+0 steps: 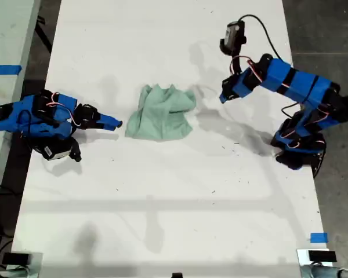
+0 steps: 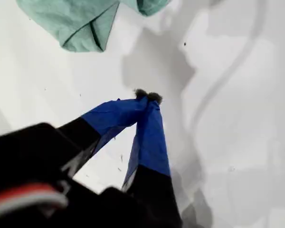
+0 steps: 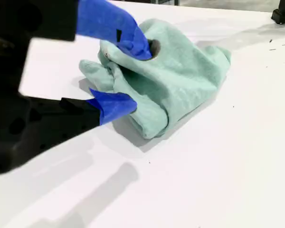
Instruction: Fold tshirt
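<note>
Closed tip to tip, the blue-taped jaws of my first gripper hold nothing; they hang above bare white table, with a corner of the pale mint-green soft fabric tshirt a little way beyond them and not touching. In the exterior view that closed gripper belongs to the blue arm raised at the exterior view's right, and it sits just off the cloth's edge on that side, casting a grey shadow on the table.

Jaws of my second gripper stand parted, one blue finger above and one below. In its wrist view the tshirt lies directly ahead of them; the upper fingertip overlaps the cloth in the picture, but I cannot tell whether it touches. In the exterior view this gripper is held above the table at the exterior view's left, its tips just beside the cloth's edge with a thin gap showing.

The tshirt is a crumpled, bunched heap, not spread flat, resting on the long white table between the two arms, nearer the far end than the near one. A small strip of blue tape marks the table near its edge at the exterior view's lower right.
</note>
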Robot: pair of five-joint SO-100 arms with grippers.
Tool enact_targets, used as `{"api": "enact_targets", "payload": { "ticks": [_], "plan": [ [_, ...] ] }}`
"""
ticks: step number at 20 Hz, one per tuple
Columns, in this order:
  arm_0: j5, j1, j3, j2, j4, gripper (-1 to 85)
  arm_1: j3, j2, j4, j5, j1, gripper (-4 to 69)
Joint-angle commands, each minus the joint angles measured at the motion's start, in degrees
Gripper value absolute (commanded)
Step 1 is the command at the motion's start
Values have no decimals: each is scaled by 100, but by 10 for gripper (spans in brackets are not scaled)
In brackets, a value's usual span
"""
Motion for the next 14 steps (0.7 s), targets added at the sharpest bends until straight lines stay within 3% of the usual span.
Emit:
{"api": "enact_targets", "payload": {
  "ticks": [1, 7, 11, 12, 14],
  "plan": [
    [-9, 185, 18, 606, 18, 159, 1811, 2004, -352, 896, -501, -14],
    [-9, 229, 18, 606, 18, 159, 4790, 4729, -343, 3076, -1696, -14],
    [-9, 229, 18, 606, 18, 159, 6091, 7813, 738, 4351, -2127, -12],
    [-9, 229, 18, 615, 18, 159, 6091, 7901, 712, 5001, -2101, -12],
    [-9, 229, 18, 624, 18, 159, 6126, 7945, 642, 5476, -2145, 18]
  ]
}}
